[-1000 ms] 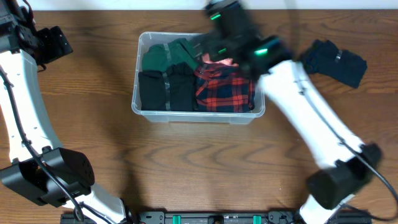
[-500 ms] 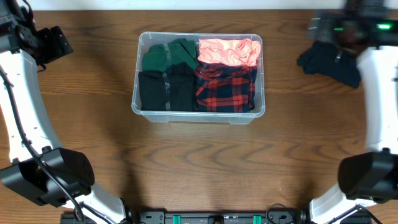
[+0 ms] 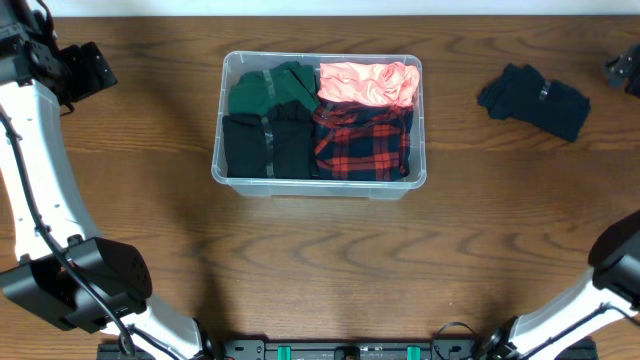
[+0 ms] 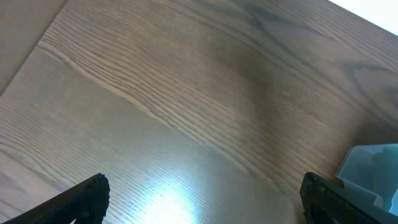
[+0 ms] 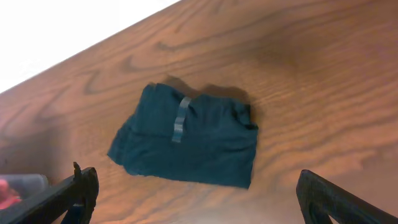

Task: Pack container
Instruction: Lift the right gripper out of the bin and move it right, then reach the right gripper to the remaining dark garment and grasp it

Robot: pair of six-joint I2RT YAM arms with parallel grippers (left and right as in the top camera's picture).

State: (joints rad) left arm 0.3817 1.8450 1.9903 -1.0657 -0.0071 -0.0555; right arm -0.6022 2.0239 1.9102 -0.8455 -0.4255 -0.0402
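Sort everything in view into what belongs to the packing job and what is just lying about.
Job: container; inside it green garment, black garment, pink garment, plaid shirt; dark folded garment lying outside it, likely next to pack.
Lying about: only the wooden table itself.

We read no words, numbers or brand marks, neither on the container point(image 3: 320, 183) nor on the clothes point(image 3: 362, 140).

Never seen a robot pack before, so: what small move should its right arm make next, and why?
Probably lower the open right gripper onto the dark folded garment: it lies on the table outside the container, framed between that gripper's fingers.
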